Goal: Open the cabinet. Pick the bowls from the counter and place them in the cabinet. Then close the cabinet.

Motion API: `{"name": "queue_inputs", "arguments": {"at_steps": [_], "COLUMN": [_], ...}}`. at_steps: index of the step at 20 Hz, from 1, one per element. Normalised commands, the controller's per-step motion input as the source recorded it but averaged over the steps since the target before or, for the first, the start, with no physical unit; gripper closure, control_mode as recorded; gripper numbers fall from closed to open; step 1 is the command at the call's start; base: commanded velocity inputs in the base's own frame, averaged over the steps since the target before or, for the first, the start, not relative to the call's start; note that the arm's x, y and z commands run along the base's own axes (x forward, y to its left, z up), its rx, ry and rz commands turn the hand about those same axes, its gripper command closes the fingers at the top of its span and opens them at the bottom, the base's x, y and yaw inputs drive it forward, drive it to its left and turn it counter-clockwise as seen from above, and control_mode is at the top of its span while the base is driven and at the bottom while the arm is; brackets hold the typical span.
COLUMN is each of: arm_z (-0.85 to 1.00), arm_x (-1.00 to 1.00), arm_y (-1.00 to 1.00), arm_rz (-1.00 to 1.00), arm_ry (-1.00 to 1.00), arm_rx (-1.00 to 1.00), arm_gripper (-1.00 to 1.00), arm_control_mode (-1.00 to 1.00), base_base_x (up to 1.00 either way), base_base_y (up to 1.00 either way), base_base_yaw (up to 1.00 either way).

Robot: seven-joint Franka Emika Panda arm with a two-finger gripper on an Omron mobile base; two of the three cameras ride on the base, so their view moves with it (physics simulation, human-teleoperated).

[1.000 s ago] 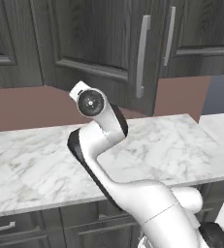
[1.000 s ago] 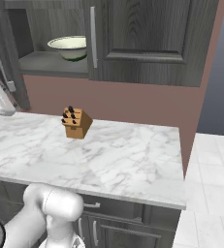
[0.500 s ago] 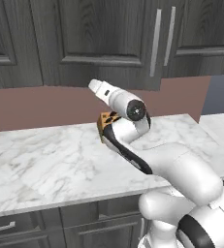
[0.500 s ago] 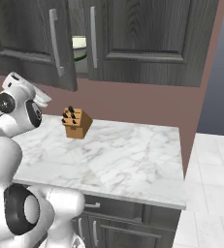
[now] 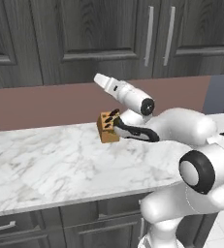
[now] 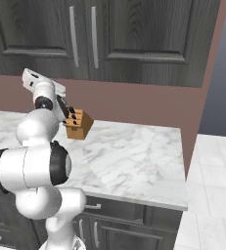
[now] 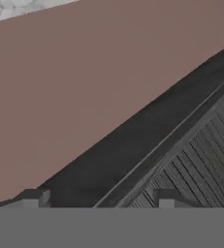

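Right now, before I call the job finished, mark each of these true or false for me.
1. Both cabinet doors are shut. True.
2. A bowl sits on the counter. False: the counter carries a knife block and no bowl that I can see.
3. The gripper holds a bowl. False: its fingers stand apart with nothing between them.
4. The gripper is raised in front of the reddish-brown wall, just under the cabinet. True.
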Motion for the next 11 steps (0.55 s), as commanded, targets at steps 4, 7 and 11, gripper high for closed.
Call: {"name": "queue_inputs", "arguments": {"at_steps": [4, 7, 11], "arm_z": [0.98, 0.67, 0.62], "arm_x": [1.0, 1.0, 1.0], "arm_y": [-0.24, -0.06, 0.0], "arm_rz": [0.12, 0.11, 0.07], "arm_ry": [0.13, 0.21, 0.29], "arm_rx": [-0.08, -0.14, -0.21], "arm_gripper": [-1.0, -1.0, -1.0], "arm_control_mode": [-1.0, -1.0, -1.0], "base_base_x": [0.0, 0.0, 0.0], "base_base_y": [0.0, 0.0, 0.0], "base_base_yaw": [0.0, 0.0, 0.0]}}
